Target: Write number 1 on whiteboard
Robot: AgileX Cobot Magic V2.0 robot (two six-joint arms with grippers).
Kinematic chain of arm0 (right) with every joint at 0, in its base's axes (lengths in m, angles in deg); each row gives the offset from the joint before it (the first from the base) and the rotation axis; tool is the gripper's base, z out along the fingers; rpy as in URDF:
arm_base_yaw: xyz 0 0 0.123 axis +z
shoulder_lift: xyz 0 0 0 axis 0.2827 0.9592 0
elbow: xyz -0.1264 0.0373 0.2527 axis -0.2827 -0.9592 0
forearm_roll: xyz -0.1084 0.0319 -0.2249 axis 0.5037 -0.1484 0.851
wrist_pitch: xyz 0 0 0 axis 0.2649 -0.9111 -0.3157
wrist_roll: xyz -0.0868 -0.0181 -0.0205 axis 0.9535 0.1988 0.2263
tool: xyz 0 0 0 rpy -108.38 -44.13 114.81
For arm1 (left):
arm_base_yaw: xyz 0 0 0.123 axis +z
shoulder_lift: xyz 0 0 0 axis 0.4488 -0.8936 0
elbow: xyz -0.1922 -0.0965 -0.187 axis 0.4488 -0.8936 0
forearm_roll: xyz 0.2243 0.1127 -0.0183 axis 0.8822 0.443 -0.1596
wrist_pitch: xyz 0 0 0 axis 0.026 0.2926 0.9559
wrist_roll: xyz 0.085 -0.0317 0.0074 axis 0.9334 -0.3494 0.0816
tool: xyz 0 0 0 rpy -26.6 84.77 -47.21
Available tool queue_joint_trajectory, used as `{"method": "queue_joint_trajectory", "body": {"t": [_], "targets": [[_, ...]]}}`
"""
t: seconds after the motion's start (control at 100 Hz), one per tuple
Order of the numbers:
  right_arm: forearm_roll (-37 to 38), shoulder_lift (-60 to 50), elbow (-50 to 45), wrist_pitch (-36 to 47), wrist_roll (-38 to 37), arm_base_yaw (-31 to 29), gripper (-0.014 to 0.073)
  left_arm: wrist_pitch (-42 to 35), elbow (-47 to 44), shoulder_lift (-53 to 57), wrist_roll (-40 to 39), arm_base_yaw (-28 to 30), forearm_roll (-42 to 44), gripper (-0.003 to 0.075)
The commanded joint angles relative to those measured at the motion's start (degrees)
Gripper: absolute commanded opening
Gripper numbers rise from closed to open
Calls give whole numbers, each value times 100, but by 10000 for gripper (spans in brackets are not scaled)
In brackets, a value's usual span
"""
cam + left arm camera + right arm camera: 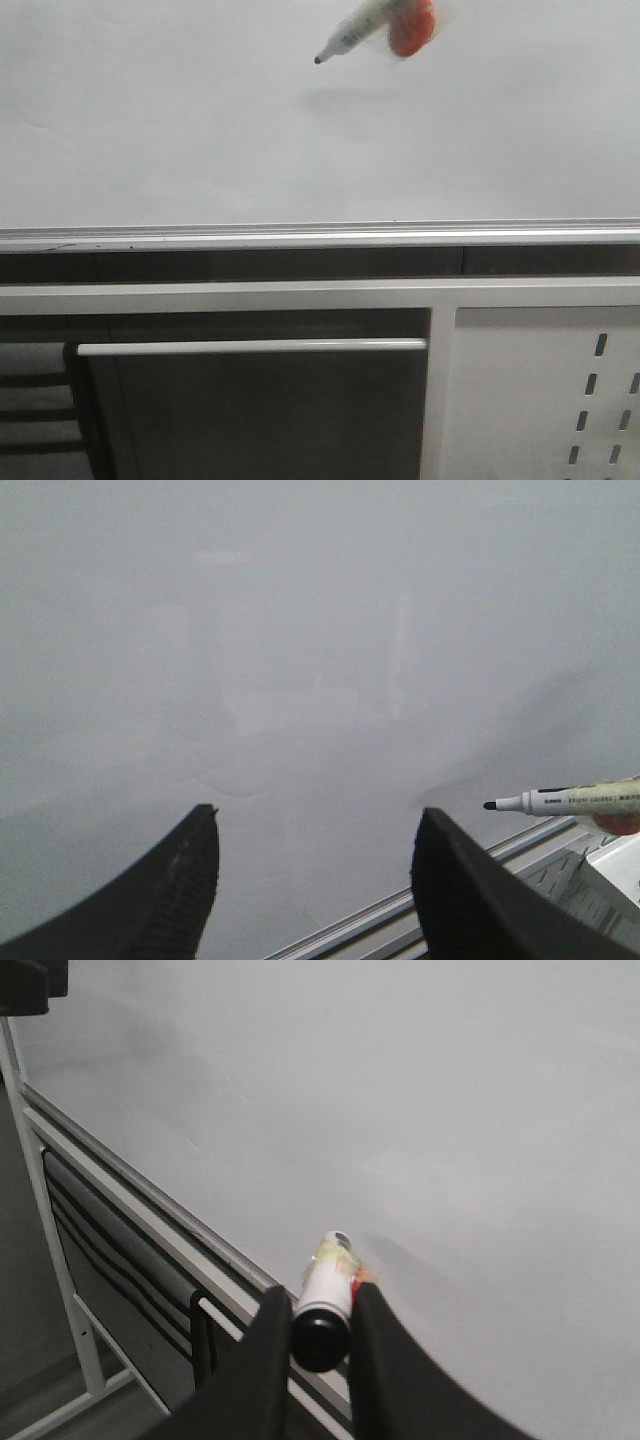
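Two black fingers of my right gripper (320, 1332) pinch the marker (324, 1302) by its barrel, tip aimed at the whiteboard (150, 120) above the silver rail (300, 238). My left gripper (315, 855) hangs wide apart with nothing in it, close to the board, the marker off to one side. In the front view the marker is blurred (my right gripper itself is cut off there), so tip contact is unclear.
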Motion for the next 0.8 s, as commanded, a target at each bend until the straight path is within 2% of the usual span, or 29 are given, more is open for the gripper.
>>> {"method": "queue_joint_trajectory", "body": {"t": [0.0, 0.35, 0.62, 0.79], "targets": [[95, 5, 214, 470, 58, -2, -41, -183, 170, 2, -64, 1, -157, 385], [203, 106, 214, 876, 256, -2, -41, -192, 170, 2, -64, 1, -157, 385], [203, 705, 214, 1380, 256, -134, -41, -192, 170, 2, -64, 1, -157, 385], [203, 1219, 214, 1242, 256, -347, -41, -192, 170, 2, -54, 1, -157, 385]]}}
